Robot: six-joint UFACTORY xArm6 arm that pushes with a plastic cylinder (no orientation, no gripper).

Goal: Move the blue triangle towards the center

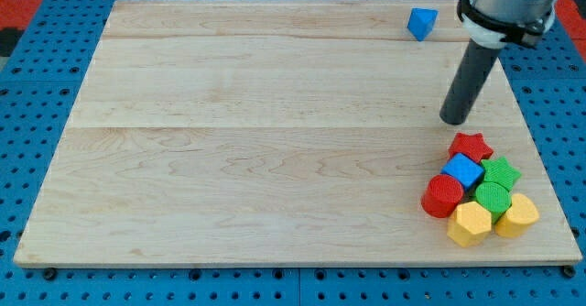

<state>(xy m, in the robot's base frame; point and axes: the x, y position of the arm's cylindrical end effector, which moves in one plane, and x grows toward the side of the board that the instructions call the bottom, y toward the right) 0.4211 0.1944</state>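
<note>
Gripper I have none: my arm ends in a plain dark rod with nothing to spread or pinch, and my tip rests on the bench at the right of the frame, a little above mid-height, touching no block. Just below it sits a tight cluster in the lower right: the red star nearest my tip, then a blue cube, a green star, a red cylinder, a green cylinder, a yellow hexagon and a yellow block whose shape I cannot fix, all packed against one another. Further out, near the top edge of the bench toward the upper right, the blue triangle stands alone, well apart from the cluster and up and to the left of my tip. As I judge it, the approach is the step in hand: the triangle lies far from the middle and I am not in contact with it. The centre lies down and to the left of the triangle, so the next move calls for getting my tip round to its upper right side, passing it without nudging it toward the edge, then pushing down-left in a straight line through its middle so it does not spin off the tip.
</note>
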